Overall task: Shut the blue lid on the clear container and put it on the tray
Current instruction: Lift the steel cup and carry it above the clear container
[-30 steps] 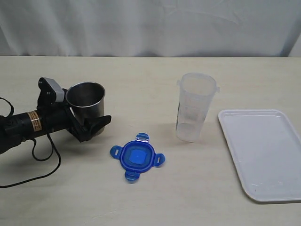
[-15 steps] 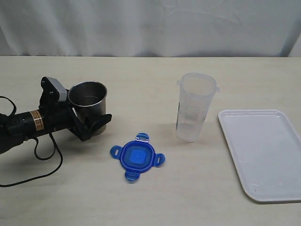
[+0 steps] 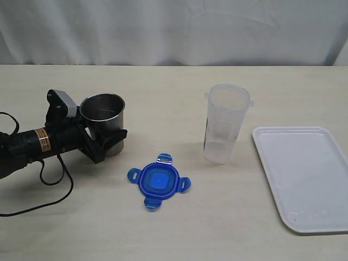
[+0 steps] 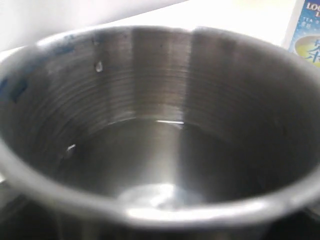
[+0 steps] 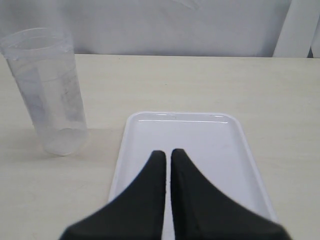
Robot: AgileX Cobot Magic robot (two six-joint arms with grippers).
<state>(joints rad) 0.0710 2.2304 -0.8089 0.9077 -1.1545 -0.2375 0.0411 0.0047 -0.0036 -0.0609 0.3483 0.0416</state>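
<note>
Left gripper [image 3: 110, 137] astride steel cup [image 3: 103, 117], grip unclear; right gripper [image 5: 167, 153] clenched, facing tray [image 5: 200, 134]

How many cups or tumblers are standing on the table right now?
2. The steel cup stands far left, at the left gripper; the clear container stands mid-table, just left of the tray. Nothing appears hidden.

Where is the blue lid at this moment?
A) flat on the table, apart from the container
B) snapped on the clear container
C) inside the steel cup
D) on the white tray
A: the blue lid lies flat on the table, and the clear container stands uncovered, apart from it.
</note>
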